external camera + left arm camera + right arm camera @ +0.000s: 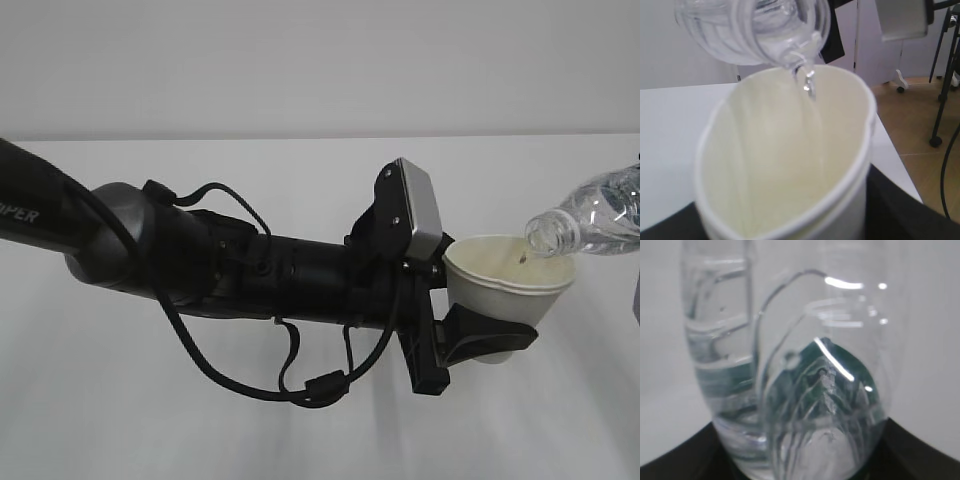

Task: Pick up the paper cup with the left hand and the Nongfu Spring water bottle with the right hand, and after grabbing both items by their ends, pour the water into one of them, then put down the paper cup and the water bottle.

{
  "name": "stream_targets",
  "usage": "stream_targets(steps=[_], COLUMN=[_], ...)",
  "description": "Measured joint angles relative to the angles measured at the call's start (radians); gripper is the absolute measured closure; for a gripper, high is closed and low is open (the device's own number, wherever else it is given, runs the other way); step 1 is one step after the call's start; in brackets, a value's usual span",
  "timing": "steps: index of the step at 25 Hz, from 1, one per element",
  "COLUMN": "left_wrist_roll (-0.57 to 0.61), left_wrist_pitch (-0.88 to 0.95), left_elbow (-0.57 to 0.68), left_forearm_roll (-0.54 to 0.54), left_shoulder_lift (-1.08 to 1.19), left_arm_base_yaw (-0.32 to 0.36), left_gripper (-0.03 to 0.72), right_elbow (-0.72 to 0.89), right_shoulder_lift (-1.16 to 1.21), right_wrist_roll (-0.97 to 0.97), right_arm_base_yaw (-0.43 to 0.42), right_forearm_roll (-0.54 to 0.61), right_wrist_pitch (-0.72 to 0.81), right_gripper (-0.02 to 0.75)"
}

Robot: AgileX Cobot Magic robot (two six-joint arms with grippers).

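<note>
paper cup (505,282) pinched between left fingers (480,340); bottle (590,222) tipped over its rim

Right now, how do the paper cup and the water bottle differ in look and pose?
The paper cup is opaque white and held roughly upright; the water bottle is clear ribbed plastic, tipped with its mouth over the cup's rim. The cup receives the water; the bottle pours it. Both are held off the table.

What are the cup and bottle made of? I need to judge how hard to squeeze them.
Paper cup: apparently matte white paper, its rolled rim squeezed out of round. Water bottle: apparently thin clear glossy plastic, ribbed, see-through with bright highlights.
</note>
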Motion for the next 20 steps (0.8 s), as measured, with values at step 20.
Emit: stream_targets(steps=[20], left_wrist_roll=[-0.002], left_wrist_pitch=[-0.008], left_elbow=[0.0], left_forearm_roll=[0.004], left_shoulder_lift=[0.0], left_arm_base_yaw=[0.0], left_gripper=[0.258], right_elbow=[-0.005], right_shoulder_lift=[0.0], right_wrist_roll=[-0.003], right_arm_base_yaw=[0.0], right_forearm_roll=[0.0], right_wrist_pitch=[-0.002], right_gripper=[0.29])
